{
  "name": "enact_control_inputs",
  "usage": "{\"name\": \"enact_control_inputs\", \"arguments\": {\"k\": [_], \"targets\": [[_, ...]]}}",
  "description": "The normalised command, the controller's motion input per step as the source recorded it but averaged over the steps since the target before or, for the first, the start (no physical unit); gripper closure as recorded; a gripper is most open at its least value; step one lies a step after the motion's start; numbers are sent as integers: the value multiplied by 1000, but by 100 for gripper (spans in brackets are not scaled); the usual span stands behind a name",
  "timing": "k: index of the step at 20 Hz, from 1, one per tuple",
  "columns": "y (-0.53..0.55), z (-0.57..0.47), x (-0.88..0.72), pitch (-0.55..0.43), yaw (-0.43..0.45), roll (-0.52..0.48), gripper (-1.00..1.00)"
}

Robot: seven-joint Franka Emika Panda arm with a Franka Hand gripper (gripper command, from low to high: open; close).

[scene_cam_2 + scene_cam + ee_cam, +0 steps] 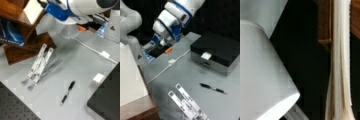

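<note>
- A metal rack [187, 104] of two flat perforated bars lies nearest a front view's bottom edge, on the grey worktop [182, 75]; in a front view [38, 65] it rests at the middle left, beside a wooden shelf unit [23, 45].
- A black pen [212, 88] lies alone on the worktop toward a front view's right, well apart from the rack; in a front view [68, 92] it sits below centre, pointing toward the bottom left.
- A black-lidded metal box [216, 53] stands at a front view's right, with a small white block [206, 56] at its near edge; the same block shows pale in a front view [99, 78], beside the box's dark corner.
- A white cable [167, 67] with a small white plug [171, 61] crosses the worktop's middle in a front view; it shows again in a front view [92, 48].
- Farthest back, the arm's pincer [151, 50], blue and black, hangs well above the worktop's far left corner in a front view, just beside a small orange block [168, 50], the thing nearest it; whether they touch, and how wide the pincer stands, cannot be told.
- The orange block appears in a front view [81, 28] near the top, under the white and blue arm.
- The wrist view shows no pincer, only white housing [262, 75], darkness, a pale strip [340, 62] and some brown wood.
</note>
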Motion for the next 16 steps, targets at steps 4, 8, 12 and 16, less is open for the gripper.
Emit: {"name": "enact_control_inputs", "arguments": {"k": [4,8,12,16], "targets": [[-106,210,200,260,-216,-305,-100],[-70,169,245,236,-205,-245,-100],[-169,124,232,207,-136,-178,-100],[-273,52,171,187,-98,-187,-100]]}}
